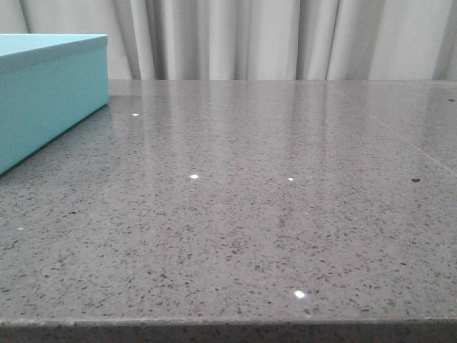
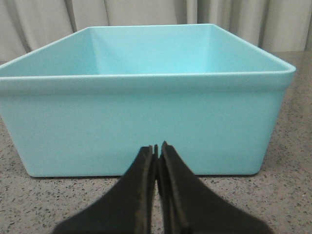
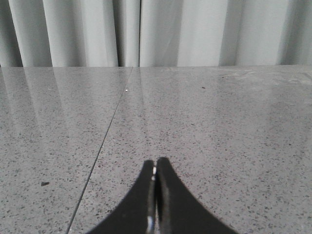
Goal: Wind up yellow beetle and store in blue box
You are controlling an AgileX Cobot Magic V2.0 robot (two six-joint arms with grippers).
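The blue box (image 1: 43, 93) stands at the far left of the grey speckled table in the front view. In the left wrist view the blue box (image 2: 146, 122) fills the picture, open at the top, with no toy visible inside. My left gripper (image 2: 157, 146) is shut and empty, just short of the box's near wall. My right gripper (image 3: 155, 162) is shut and empty, low over bare table. The yellow beetle is out of view in all three frames. Neither gripper shows in the front view.
The grey speckled table (image 1: 250, 214) has its front edge at the bottom of the front view. A thin seam (image 3: 105, 141) runs across the table beside my right gripper. Pale curtains (image 1: 271, 39) hang behind the table.
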